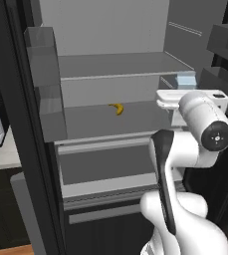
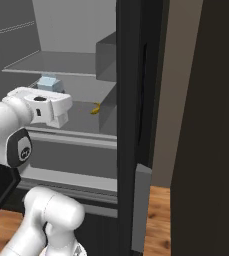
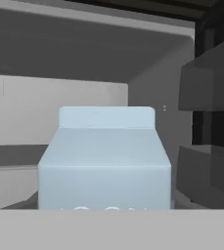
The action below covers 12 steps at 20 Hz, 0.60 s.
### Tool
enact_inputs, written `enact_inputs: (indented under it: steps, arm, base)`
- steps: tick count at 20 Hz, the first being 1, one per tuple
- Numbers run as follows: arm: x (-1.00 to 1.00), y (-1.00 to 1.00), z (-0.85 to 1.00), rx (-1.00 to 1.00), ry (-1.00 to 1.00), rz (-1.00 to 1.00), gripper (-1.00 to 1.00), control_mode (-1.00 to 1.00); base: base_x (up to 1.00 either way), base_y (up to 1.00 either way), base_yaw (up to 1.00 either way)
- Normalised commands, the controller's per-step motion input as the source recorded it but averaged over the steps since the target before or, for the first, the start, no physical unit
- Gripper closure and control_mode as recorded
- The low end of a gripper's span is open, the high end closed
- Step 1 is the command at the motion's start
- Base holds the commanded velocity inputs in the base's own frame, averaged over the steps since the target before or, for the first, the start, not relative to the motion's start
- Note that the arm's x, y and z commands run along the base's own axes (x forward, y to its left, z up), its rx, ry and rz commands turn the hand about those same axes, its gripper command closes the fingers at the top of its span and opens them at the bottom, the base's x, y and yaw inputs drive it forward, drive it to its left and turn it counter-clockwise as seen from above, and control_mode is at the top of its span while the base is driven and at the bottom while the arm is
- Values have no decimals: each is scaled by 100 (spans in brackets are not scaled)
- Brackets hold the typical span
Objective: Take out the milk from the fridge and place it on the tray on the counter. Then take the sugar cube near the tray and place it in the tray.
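One milk point(image 3: 105, 161) upright, fridge point(image 1: 110, 64) shelf's right end, nr wall.

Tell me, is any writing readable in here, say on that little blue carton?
Milk carton: pale marks along the front's lower edge, cut off, unreadable.
Banana: no label.
Fridge walls and shelves: no text or signs.

The milk point(image 3: 105, 161) carton shows smooth, matt pale-blue faces. The fridge point(image 1: 110, 64) shelves are flat matt grey; its door bins point(image 1: 46, 79) are translucent grey.
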Motion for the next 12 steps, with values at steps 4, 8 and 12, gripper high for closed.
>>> enact_inputs:
  steps: [4,8,12]
  arm:
    - [-37,10,22,0,0,0,100,-100]
    - [-26,0,3,0,0,0,100,-100]
    - [-25,0,0,0,-1,5,100,-100]
  base:
    - [0,0,0]
    - [0,0,0]
    - [0,0,0]
